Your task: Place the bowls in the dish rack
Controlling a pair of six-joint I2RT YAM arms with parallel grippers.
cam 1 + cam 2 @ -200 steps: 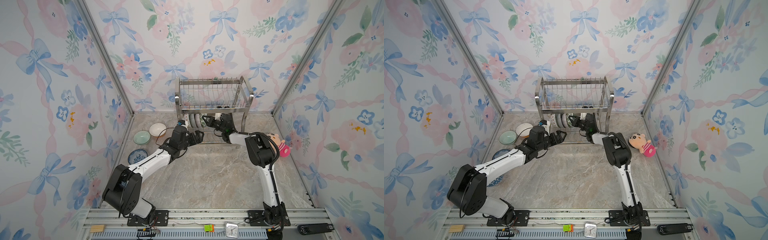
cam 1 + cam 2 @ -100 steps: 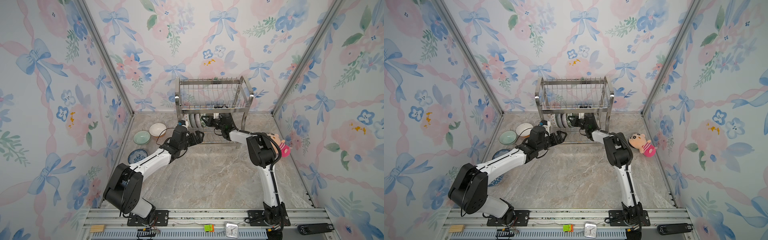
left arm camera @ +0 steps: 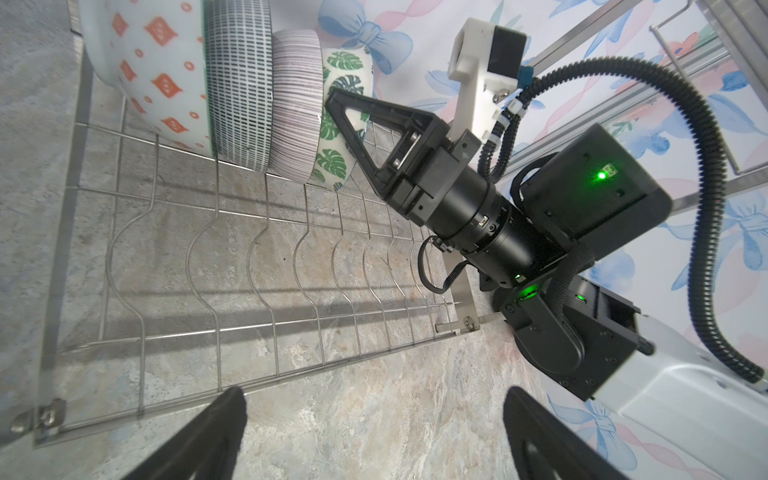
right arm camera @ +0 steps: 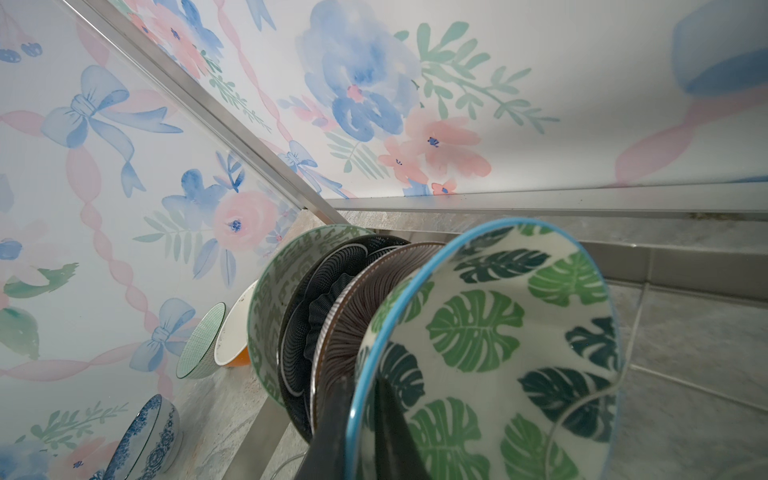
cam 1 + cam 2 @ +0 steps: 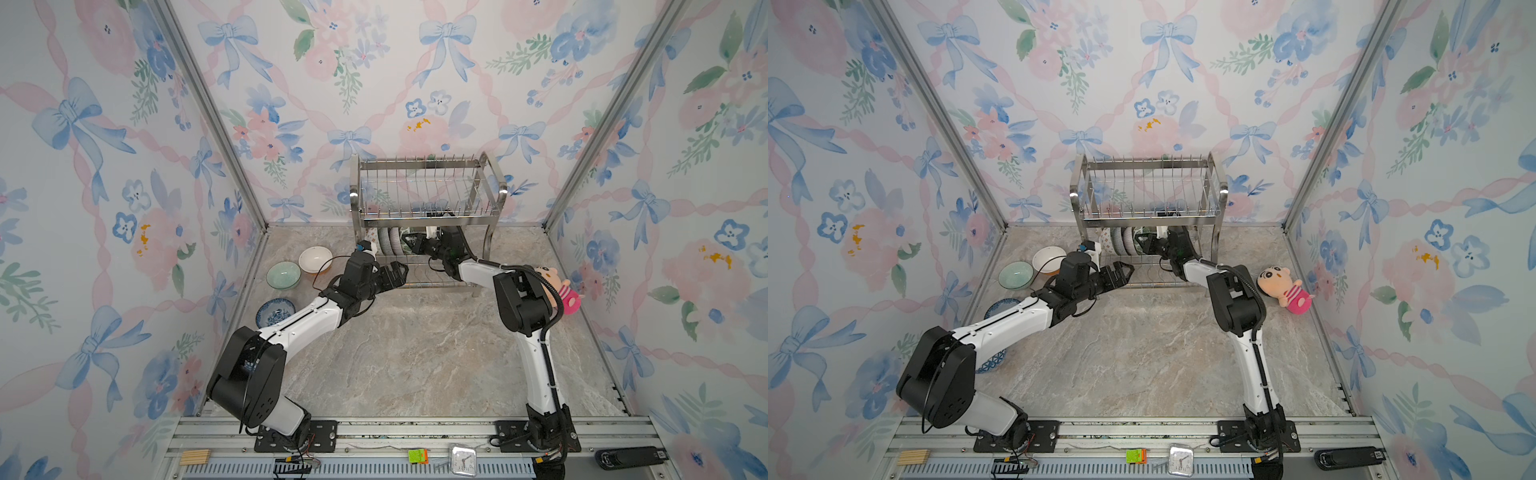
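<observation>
Dish rack [image 5: 422, 166] on marbled tabletop [image 5: 415, 353]

Grey marble-pattern tabletop [image 5: 415, 353]. Dish rack [image 5: 419, 165] stands on its legs at back centre, close to the back edge. Four bowls sit upright along the left edge, outside the rack: white-and-orange bowl [image 5: 315, 258] nearest the rack, pale green bowl [image 5: 283, 275] just beside it, blue floral bowl [image 5: 274, 312] further forward, another blue-patterned bowl partly hidden under the left arm. Plush doll [image 5: 1285, 286] lies right of the rack.

Top views look down from the front; both wrist views closely share the dish rack [image 3: 62, 249].
</observation>
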